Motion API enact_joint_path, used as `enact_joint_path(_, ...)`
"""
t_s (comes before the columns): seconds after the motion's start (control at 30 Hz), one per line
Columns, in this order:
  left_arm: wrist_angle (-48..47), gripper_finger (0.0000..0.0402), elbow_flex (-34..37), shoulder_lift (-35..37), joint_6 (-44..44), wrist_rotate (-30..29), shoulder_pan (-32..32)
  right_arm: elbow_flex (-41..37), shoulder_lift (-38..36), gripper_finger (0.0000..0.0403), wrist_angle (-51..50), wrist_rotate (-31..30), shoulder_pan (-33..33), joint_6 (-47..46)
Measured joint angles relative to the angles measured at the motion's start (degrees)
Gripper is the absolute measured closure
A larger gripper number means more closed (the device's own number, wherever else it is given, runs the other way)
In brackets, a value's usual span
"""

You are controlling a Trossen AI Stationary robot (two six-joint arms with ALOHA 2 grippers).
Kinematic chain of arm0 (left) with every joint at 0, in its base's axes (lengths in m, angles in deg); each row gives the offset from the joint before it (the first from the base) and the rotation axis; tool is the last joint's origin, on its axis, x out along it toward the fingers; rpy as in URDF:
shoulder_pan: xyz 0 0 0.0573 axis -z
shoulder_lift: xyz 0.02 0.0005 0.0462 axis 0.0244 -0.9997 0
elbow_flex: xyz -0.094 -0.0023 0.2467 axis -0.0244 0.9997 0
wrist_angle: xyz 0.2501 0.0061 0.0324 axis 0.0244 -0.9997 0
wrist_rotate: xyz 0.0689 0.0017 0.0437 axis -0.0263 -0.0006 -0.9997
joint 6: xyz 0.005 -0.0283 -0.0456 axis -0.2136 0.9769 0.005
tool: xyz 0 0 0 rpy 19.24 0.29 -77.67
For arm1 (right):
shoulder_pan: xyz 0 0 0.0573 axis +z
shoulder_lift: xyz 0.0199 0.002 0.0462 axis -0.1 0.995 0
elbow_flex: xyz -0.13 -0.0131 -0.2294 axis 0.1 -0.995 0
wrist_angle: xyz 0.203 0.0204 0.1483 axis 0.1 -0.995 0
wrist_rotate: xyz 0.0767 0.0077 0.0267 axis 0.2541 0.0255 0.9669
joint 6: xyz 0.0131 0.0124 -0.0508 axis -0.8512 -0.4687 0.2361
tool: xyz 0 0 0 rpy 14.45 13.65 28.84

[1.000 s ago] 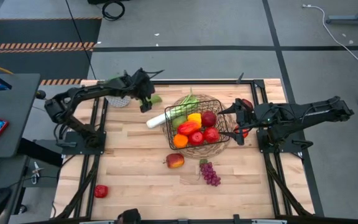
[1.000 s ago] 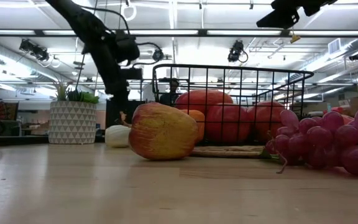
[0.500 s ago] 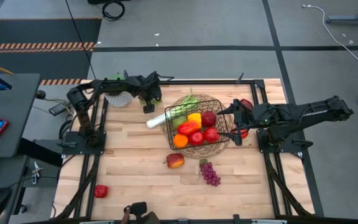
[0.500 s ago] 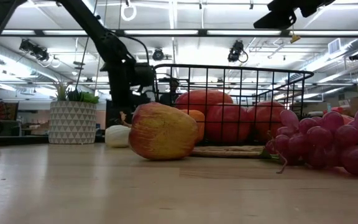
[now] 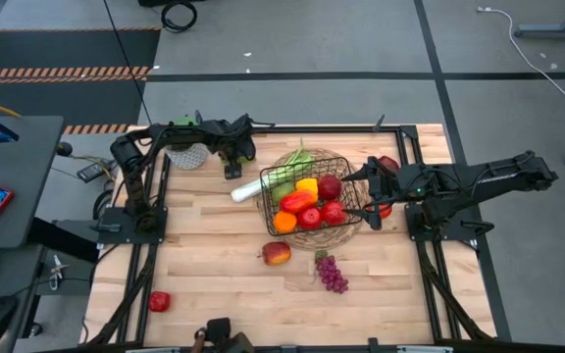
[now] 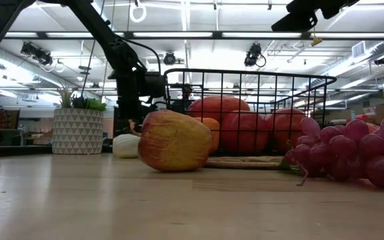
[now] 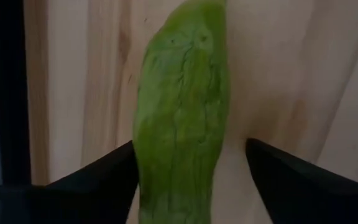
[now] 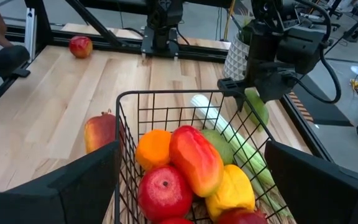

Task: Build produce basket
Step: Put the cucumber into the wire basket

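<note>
1. Straddling a long green vegetable point(image 7: 182, 112) with the left gripper point(image 5: 235, 149): one finger point(image 7: 98, 174) against its side, the other standing off with bare wood between, so not yet clamped on it.
2. Lying flat on the table point(image 5: 214, 279), that green piece, close to the far edge rail at the gripper's 12 o'clock; little room to move on that side.
3. Crowded at the gripper's 9 o'clock too, by the white patterned plant pot point(image 5: 189, 157) just beside it.
4. Found at the gripper's 5 o'clock: the white end of the leek point(image 5: 246, 189), running on into the basket point(image 5: 346, 167).
5. Sitting on a round woven mat point(image 5: 339, 237) near the table's middle, the black wire basket, already holding red, orange, yellow and green produce.
6. Hovering at the basket's 3 o'clock rim, the right gripper point(image 5: 366, 192), fingers spread wide and holding nothing; a red piece point(image 5: 388, 163) at its 1 o'clock.
7. Outside the basket at its 7 o'clock, a red-yellow apple point(image 5: 276, 253); at 6 o'clock, purple grapes point(image 5: 333, 273); well apart near the table's 7 o'clock corner, a small red apple point(image 5: 159, 301).
8. Open bare wood across the near half of the table, from 6 round to 9 o'clock of the basket.
</note>
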Motion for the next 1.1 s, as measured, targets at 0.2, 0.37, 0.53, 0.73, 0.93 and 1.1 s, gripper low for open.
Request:
enact_joint_path(0.2,-0.02,0.0201,0.00,0.00,0.11,-1.58,0.00,0.00,0.00,0.0003,0.00,0.00,0.00,0.00)
enact_joint_path(0.37,-1.02,0.0259,-0.40,0.00,0.81,-1.99,0.03,0.00,0.00,0.0003,0.00,0.00,0.00,0.00)
enact_joint_path(0.53,-7.54,0.0260,-4.28,2.01,1.70,-2.17,0.02,0.00,0.00,0.0003,-0.03,0.00,0.00,0.00)
enact_joint_path(0.73,-9.83,0.0244,-10.50,8.72,2.63,-0.49,0.70,0.00,0.00,0.0003,-0.06,0.00,0.00,0.00)
enact_joint_path(0.93,-7.04,0.0249,-13.47,15.43,5.49,10.32,3.34,0.00,0.00,0.0003,-0.06,0.00,0.00,0.00)
enact_joint_path(1.1,-3.49,0.0246,-13.73,19.25,6.28,14.36,7.91,0.00,0.00,0.0003,-0.07,0.00,0.00,0.00)
